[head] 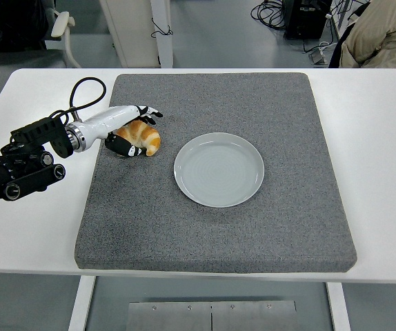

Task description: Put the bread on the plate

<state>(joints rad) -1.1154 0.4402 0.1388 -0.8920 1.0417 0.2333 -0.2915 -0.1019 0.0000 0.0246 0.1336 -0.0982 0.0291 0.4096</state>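
I see the left hand (130, 129) over the bread (140, 136) — a golden croissant lying on the grey mat (212, 227) near its left edge, toward the far-left corner. The fingers (150, 112) arch over the top of the croissant and the thumb sits against its near side, so the hand is closing around it, though the bread rests on the mat. The plate (219, 169) sits empty at the mat's middle, just beside the bread, not touching it. The mat covers the white table (384, 172).
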